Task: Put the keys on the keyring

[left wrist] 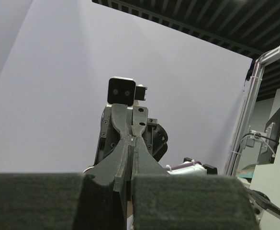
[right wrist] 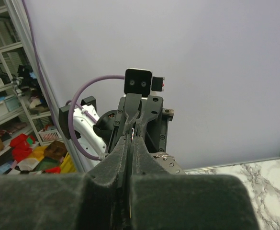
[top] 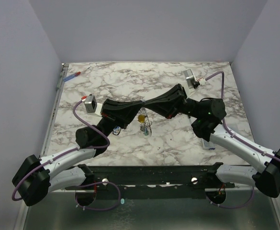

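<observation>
1. Tool with a blue and red handle (top: 76, 74), thin and screwdriver-like, lies at the far left corner of the white-and-grey marbled table (top: 130, 84), well apart from the work.
2. Left black two-finger gripper (top: 140, 106) reaches to the table's middle. Its felt-faced fingers (left wrist: 39, 201) are clenched on the bunch of keys.
3. Small silver metal keys (top: 144, 125), one with a yellow plastic tag (top: 142, 117), sit bunched just below where the two grippers meet. They dangle above the marble.
4. Thin pale keyring can be made out in the top view. Judging by where the bunch sits, it is probably pinched between the fingertips.
5. Right black two-finger gripper (top: 155, 102) faces the left one tip to tip, jaws pressed together as well. The right wrist view shows only a hairline seam between its pads (right wrist: 187, 201).
6. Step in hand, as I judge it: the left gripper is handing the bunch over to the right one. The next move calls for a steady hold on the right side while the left gripper opens and lets go, without dropping the bunch.
</observation>
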### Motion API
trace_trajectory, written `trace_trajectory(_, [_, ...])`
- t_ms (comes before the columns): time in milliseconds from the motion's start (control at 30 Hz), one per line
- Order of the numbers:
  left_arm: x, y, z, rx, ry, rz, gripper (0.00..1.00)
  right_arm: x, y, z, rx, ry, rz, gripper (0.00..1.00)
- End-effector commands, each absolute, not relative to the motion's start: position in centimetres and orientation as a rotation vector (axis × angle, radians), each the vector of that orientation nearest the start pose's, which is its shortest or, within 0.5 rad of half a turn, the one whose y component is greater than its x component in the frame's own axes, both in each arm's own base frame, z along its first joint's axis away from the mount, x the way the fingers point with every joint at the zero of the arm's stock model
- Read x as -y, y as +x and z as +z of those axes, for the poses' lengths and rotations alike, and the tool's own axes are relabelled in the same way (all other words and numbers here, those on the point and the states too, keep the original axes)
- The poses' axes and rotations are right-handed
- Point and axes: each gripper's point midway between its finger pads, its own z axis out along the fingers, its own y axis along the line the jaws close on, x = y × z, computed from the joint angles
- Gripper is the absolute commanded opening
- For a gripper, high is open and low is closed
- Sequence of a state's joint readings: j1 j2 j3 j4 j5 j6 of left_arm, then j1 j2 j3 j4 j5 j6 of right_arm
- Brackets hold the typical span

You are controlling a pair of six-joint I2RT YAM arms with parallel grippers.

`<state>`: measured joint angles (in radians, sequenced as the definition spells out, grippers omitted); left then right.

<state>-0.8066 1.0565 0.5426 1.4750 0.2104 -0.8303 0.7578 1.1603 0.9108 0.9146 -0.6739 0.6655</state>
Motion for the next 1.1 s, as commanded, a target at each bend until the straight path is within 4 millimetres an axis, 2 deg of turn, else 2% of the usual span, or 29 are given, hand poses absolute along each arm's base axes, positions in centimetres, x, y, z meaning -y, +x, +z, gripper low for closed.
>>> trace_trajectory(0, [20.3,10.2,50.8,-0.288,0.225,-1.663,0.00,-33.0,15.0,44.8,-0.927,-0.812,1.600,0.01])
trace_trajectory(300, [20.5,10.3,50.3,-0.308,0.227,-1.669,0.00,-33.2,15.0,43.6,-0.957,-0.857,1.555,0.01])
trace_trajectory(567, [20.6,10.5,49.1,-0.341,0.224,-1.661,0.22,-33.1,14.8,43.3,-0.953,-0.977,1.431,0.01])
trace_trajectory(900, [20.6,10.7,48.6,-0.362,0.215,-1.658,0.36,-32.7,14.2,42.9,-0.920,-1.032,1.386,0.01])
trace_trajectory(1067, [20.6,11.7,47.6,-0.447,0.174,-1.617,0.52,-32.5,14.6,42.0,-0.930,-1.089,1.291,0.01])
